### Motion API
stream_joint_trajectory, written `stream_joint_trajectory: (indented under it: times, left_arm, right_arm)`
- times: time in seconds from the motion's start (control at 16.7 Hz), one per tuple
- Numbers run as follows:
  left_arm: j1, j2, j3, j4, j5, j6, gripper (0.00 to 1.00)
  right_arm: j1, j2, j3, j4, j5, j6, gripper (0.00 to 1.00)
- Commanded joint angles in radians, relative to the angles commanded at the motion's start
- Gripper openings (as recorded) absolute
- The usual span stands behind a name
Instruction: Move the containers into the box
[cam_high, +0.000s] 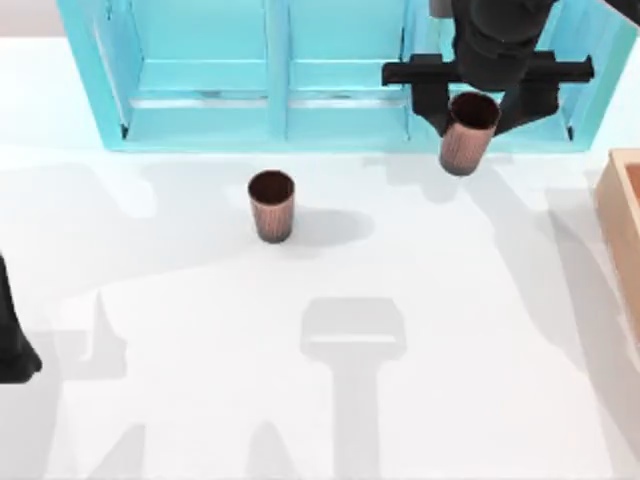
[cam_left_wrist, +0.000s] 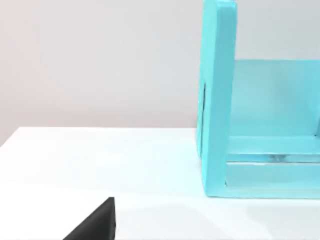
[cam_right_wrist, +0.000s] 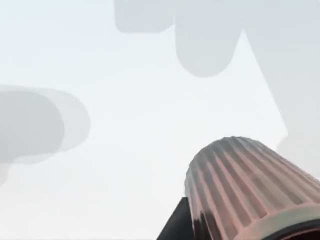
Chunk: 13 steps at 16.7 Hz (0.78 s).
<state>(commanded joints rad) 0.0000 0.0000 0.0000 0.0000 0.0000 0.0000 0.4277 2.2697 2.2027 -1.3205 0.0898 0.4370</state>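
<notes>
Toward one o'clock in the top view, my right gripper (cam_high: 472, 118) hangs above the white bench (cam_high: 330, 400), its two dark fingers closed on the sides of a ribbed copper-brown cup (cam_high: 467, 134) just below the rim. That cup is lifted clear of the bench and tilted a little, its dark inside facing up and its base swung toward six o'clock; its shadow lies apart from it, which is why I judge it airborne. Gripping it by the sides near the mouth keeps the base free to be set down. From the right wrist view the same cup (cam_right_wrist: 240, 190) looms close, its ribs running away from the camera, with bare bench beneath it.

At three o'clock, at the bench's right edge, sits the tan wooden box (cam_high: 622, 235), with just its raised rim and a corner in sight. It lies near the held cup, toward four o'clock from it, so I judge the carry across to it is the step in hand.

Near the centre, slightly toward eleven o'clock, the second ribbed cup (cam_high: 271, 205) stands upright on the bench, untouched and well apart from the box. It waits its turn.

Along twelve o'clock runs the turquoise shelf unit (cam_high: 280, 80), behind both cups. My left arm (cam_high: 12, 340) is parked at nine o'clock at the bench's left edge; whether its gripper is open or closed, I cannot tell.
</notes>
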Motion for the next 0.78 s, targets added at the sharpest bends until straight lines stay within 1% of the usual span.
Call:
stream_joint_trajectory:
  times: [0.12, 0.3, 0.48, 0.78]
  left_arm:
    - [0.000, 0.000, 0.000, 0.000, 0.000, 0.000, 1.00]
    - [0.000, 0.000, 0.000, 0.000, 0.000, 0.000, 1.00]
    - [0.000, 0.000, 0.000, 0.000, 0.000, 0.000, 1.00]
    - [0.000, 0.000, 0.000, 0.000, 0.000, 0.000, 1.00]
  right_arm:
    - [-0.036, -0.045, -0.045, 0.000, -0.005, -0.042, 0.00]
    - [-0.137, -0.161, -0.164, -0.001, -0.018, -0.146, 0.00]
    - [-0.278, -0.322, -0.330, -0.001, -0.036, -0.287, 0.00]
    - [-0.554, -0.643, -0.663, 0.005, -0.070, -0.559, 0.00]
